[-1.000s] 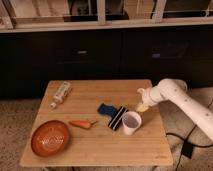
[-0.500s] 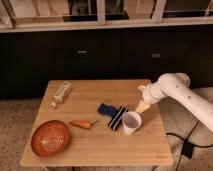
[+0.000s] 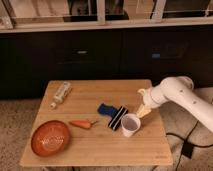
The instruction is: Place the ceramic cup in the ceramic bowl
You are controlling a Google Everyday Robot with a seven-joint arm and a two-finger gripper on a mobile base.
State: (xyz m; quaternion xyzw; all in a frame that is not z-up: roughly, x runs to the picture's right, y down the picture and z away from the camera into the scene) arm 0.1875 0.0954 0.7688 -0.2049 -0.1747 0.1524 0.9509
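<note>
The ceramic cup (image 3: 129, 124) is small and white with a pale purplish inside. It stands upright on the wooden table (image 3: 100, 147), right of centre. The ceramic bowl (image 3: 50, 138) is wide and orange-red, and sits at the table's front left, far from the cup. My gripper (image 3: 143, 103) hangs at the table's right edge, just above and to the right of the cup, not touching it. Its two pale fingers (image 3: 144, 111) stand apart and it is open and empty.
A blue and black object (image 3: 113, 114) lies just left of the cup. A carrot (image 3: 81, 124) lies between it and the bowl. A clear glass bottle (image 3: 61, 93) lies at the back left. Dark cabinets stand behind the table.
The gripper has risen slightly, and the arm's elbow has shifted to the right. The cup has shifted slightly to the front; the bowl and the other things have not moved.
</note>
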